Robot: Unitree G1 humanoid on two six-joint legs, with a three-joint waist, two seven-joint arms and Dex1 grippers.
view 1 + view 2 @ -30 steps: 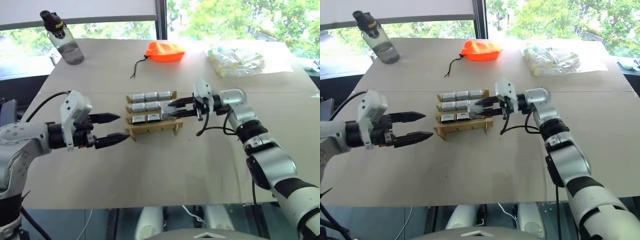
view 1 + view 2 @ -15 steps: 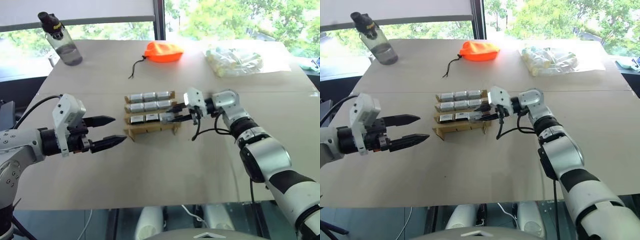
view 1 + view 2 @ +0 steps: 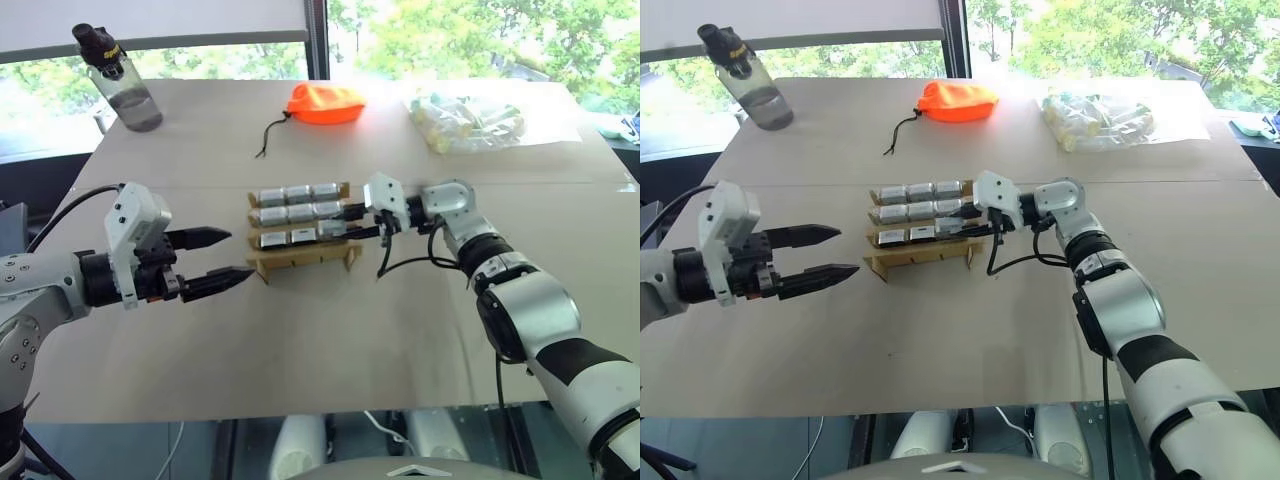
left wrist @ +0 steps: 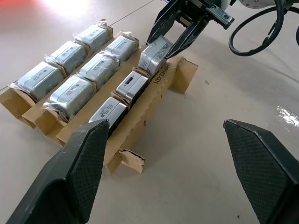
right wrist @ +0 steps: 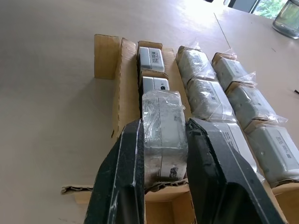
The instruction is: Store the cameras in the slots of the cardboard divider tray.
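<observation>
The right tool (image 5: 161, 186) is clenched on a camera (image 5: 162, 137), one of the silver-grey blocks in clear wrap, holding it at the right-hand end of the nearest row of the cardboard divider tray (image 3: 300, 256), low over the slot. Whether the block is fully seated cannot be told. The tray sits at the middle of the counter (image 3: 330, 330), and the right tool reaches it from the 3 o'clock side. The left tool (image 3: 228, 257) hangs released, its fingers wide apart, at the tray's 9 o'clock, near the tray but not touching it.

Nine cameras (image 4: 98, 69) in all: three in the far row, three in the middle row, two seated in the near row, plus the one in the grasp. The two seated in the near row show small label faces, too small to read. Printing runs along the tray's front wall (image 4: 161, 74), digits that cannot be made out with certainty.

Toward 12 o'clock lies one orange drawstring pouch (image 3: 328, 103), at 1 o'clock one clear bag of pale items (image 3: 470, 122), at 10 o'clock one water bottle (image 3: 115, 78) with a black cap
</observation>
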